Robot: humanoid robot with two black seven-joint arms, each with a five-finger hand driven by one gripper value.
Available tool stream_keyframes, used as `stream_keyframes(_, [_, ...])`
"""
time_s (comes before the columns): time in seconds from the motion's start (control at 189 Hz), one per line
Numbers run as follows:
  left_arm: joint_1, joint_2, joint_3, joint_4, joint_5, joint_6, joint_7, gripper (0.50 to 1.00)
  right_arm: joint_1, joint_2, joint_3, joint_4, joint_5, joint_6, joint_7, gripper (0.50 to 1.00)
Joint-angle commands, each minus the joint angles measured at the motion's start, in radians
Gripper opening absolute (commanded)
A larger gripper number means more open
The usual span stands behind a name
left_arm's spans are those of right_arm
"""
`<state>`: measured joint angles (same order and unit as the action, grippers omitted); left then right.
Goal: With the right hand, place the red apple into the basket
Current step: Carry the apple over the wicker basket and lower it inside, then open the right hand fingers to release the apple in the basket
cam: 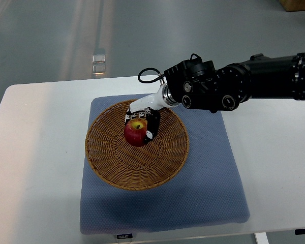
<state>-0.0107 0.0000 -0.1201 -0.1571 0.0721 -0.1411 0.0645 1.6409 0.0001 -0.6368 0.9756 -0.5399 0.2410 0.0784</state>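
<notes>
One round basket [137, 162] of tan woven wicker sits a little left of the frame's centre, shallow and dish-like, its ribs fanning out from the middle to a tighter braided rim. It rests on a square blue-grey cushion [213, 188] with a fine dimpled fabric surface, rounded corners and a small dark label at its lower edge. The cushion lies on a smooth white table [35, 168] with a rounded upper-left corner; beyond the table, across the top of the frame, runs a glossy grey floor [51, 35] with streaks of reflected light.

The red apple [135, 132] is inside the basket, in its upper middle part, stem side up, glossy red with a yellow patch around the stem hollow.

The right hand [142, 124] is closed around the apple: dark fingers [151, 131] wrap down its right side and more dark finger parts show at its upper left, so the fruit is clamped between them. Whether the apple's underside touches the wicker cannot be told from this angle.

The right arm [264, 76] enters from the right edge in the upper half of the frame and stretches leftward, nearly level. It is bulky and matte black, with round joint caps and a looped black cable at the wrist. From there a white, smooth forearm segment [150, 102] slants down and left to the hand over the basket's upper rim.
</notes>
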Motion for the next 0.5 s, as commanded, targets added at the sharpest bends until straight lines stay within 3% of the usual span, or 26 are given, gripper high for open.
stream_keyframes(0.0, [0.000, 0.000, -0.001, 0.001, 0.000, 0.000, 0.000, 1.000, -0.033, 0.000, 0.000, -0.017, 0.000, 0.000, 0.000, 0.723])
stream_keyframes(0.233, [0.000, 0.000, 0.000, 0.002, 0.000, 0.000, 0.000, 1.000, -0.050, 0.000, 0.002, -0.020, 0.001, -0.002, 0.001, 0.760])
stream_keyframes(0.354, [0.000, 0.000, 0.000, 0.001, 0.000, 0.000, 0.000, 1.000, -0.059, 0.000, 0.008, -0.020, 0.005, 0.000, 0.001, 0.897])
stream_keyframes(0.497, [0.000, 0.000, 0.000, 0.001, 0.000, 0.000, 0.000, 1.000, -0.056, 0.000, 0.025, -0.020, 0.009, 0.006, 0.001, 0.913])
